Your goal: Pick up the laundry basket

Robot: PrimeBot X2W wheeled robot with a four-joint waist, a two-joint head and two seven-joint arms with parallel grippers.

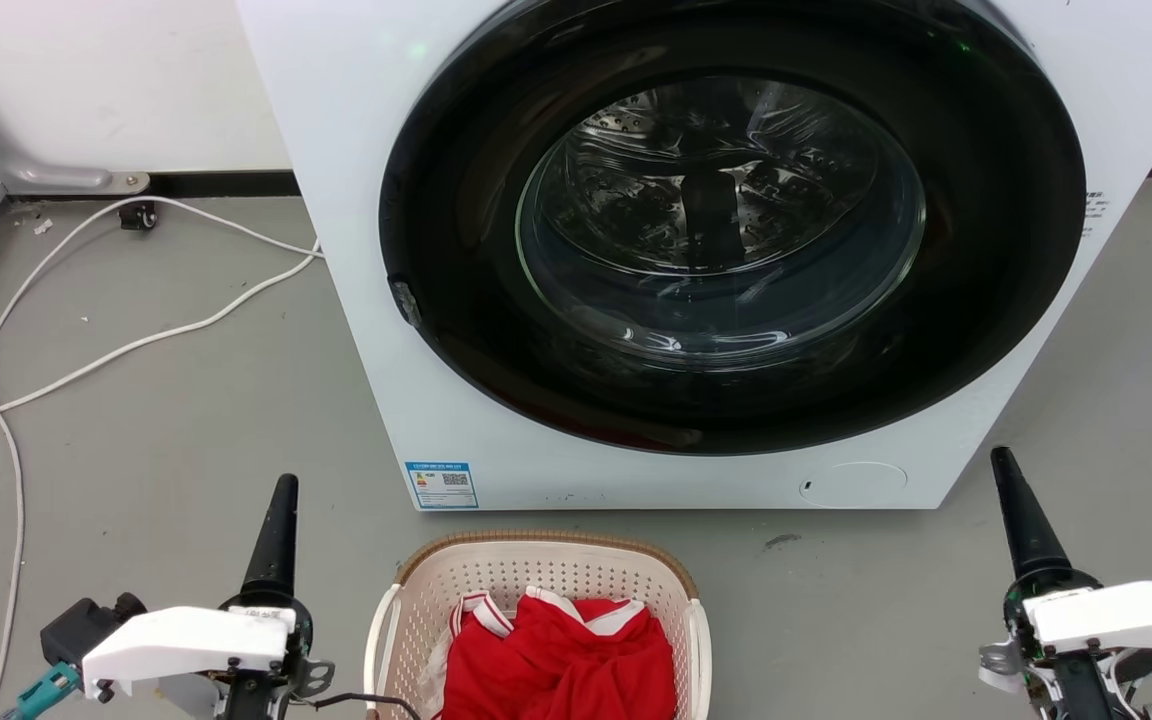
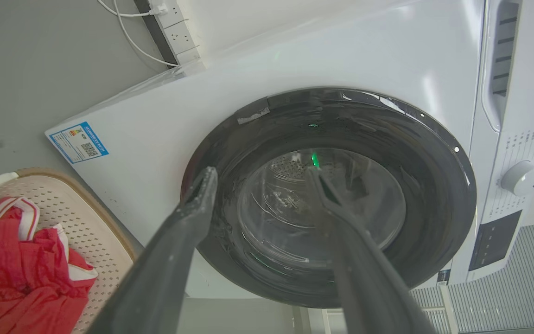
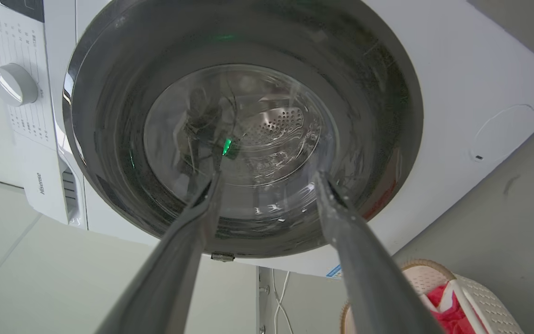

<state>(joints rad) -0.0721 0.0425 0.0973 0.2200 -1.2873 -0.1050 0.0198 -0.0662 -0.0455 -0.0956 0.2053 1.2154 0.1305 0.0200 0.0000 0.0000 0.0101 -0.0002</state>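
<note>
The laundry basket (image 1: 536, 575) sits on the grey floor at the bottom middle of the head view, just in front of the washer. It is cream perforated plastic with a brown woven rim and white side handles, and a red garment (image 1: 561, 660) with white trim lies in it. The basket also shows at the left wrist view's lower left (image 2: 70, 208) and the right wrist view's lower right (image 3: 482, 301). My left gripper (image 1: 276, 530) stands to the basket's left, open and empty (image 2: 262, 178). My right gripper (image 1: 1021, 510) stands well to the basket's right, open and empty (image 3: 267, 181).
A white front-loading washer (image 1: 386, 330) with a dark round glass door (image 1: 726, 230), shut, stands right behind the basket. White cables (image 1: 86, 360) trail over the floor at the left. A power strip (image 2: 176, 32) lies by the wall. Bare floor lies on both sides of the basket.
</note>
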